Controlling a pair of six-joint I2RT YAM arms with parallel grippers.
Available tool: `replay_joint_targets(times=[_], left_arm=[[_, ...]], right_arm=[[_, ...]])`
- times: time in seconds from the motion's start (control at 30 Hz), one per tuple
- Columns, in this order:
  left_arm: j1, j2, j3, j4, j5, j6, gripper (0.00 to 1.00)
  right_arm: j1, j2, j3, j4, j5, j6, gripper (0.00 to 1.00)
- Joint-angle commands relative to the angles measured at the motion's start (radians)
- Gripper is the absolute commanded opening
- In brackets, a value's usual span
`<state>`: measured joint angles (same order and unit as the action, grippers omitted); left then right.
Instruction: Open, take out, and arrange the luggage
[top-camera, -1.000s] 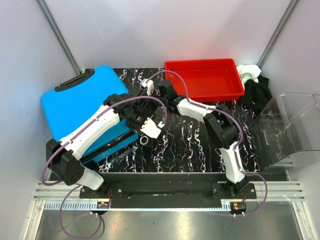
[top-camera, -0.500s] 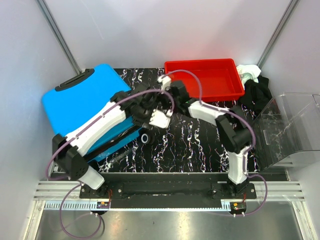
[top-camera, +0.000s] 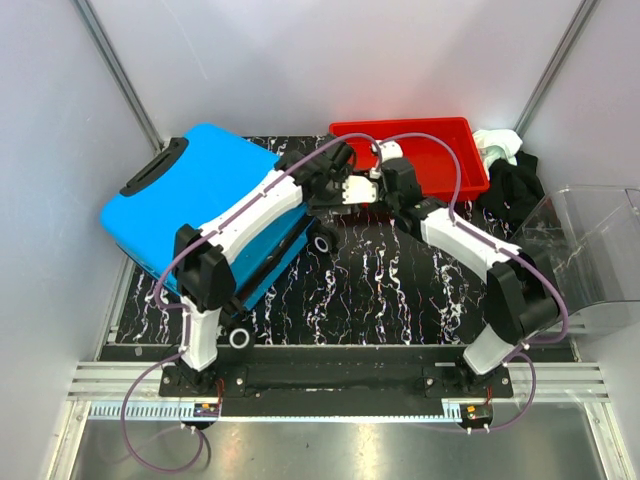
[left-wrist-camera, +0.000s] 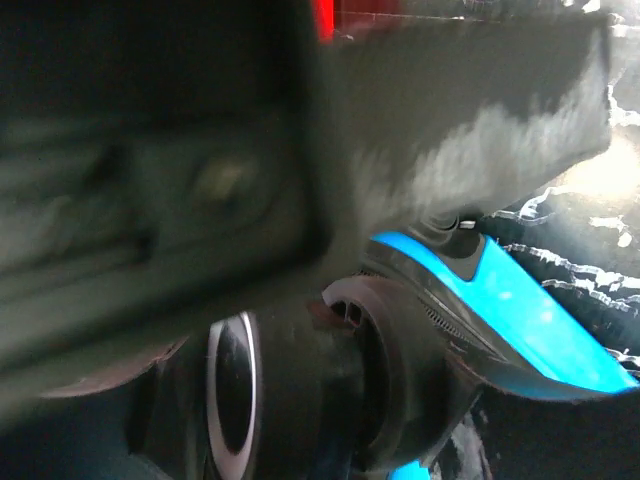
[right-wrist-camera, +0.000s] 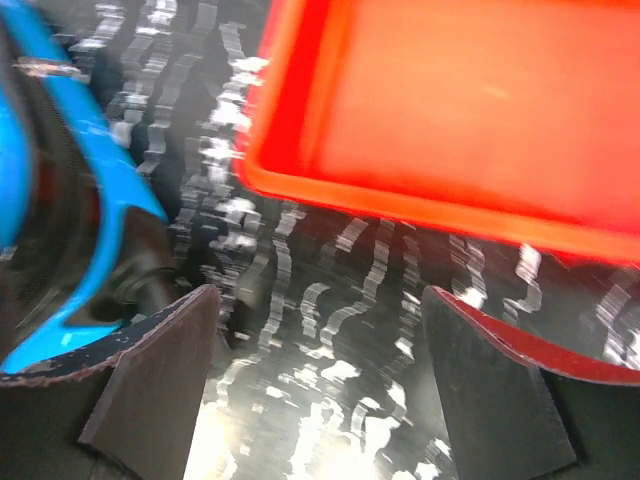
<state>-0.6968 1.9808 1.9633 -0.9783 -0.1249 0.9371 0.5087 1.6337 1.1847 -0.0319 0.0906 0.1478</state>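
While the luggage looks shut, you are opening it | right gripper gapes empty, left gripper unreadable | next: part shells.

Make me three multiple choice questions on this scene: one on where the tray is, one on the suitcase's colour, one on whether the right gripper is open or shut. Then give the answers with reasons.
1. Where is the plastic tray relative to the suitcase?
A. On top of it
B. To its right in the top view, at the far side of the table
C. Under it

2. What colour is the suitcase's shell?
A. Green
B. Yellow
C. Bright blue

3. What state is the right gripper in?
A. Open, with nothing between its fingers
B. Shut on the tray's rim
C. Shut on the suitcase's handle

Answers:
1. B: the top view shows the tray at the far edge, right of the suitcase.
2. C: the shell reads bright blue in all three views.
3. A: the right wrist view shows the fingers wide apart, with only table between them.
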Motion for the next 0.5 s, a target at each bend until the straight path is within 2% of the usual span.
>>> replay_joint_targets(times=[0.0,0.1,0.23,0.33,0.4,0.47], left_arm=[[0.019,0.102,0.172,0.372,-0.119,-0.307,0.0],[0.017,0.121,0.18,0.453,-0.13,-0.302,0.0],[0.025,0.084,0.083,0.581,-0.108,-0.271,0.0],[0.037,0.075,0.048,0.609,-0.104,-0.261,0.0],[0.055,0.055,0.008,0.609,-0.07,-0.27,0.0],[0.062,-0.012,-0.113,0.651,0.017,-0.248,0.0]], right_arm=[[0.03,-0.159,-0.043,-0.065,0.011,-0.004,0.88],[0.028,-0.208,-0.071,-0.102,0.046,-0.004,0.89],[0.002,-0.267,-0.111,-0.134,0.057,0.025,0.91],[-0.048,-0.319,-0.146,-0.152,0.055,0.065,0.91],[-0.081,-0.344,-0.16,-0.157,0.044,0.082,0.9],[-0.101,-0.339,-0.16,-0.175,0.044,0.072,0.9]])
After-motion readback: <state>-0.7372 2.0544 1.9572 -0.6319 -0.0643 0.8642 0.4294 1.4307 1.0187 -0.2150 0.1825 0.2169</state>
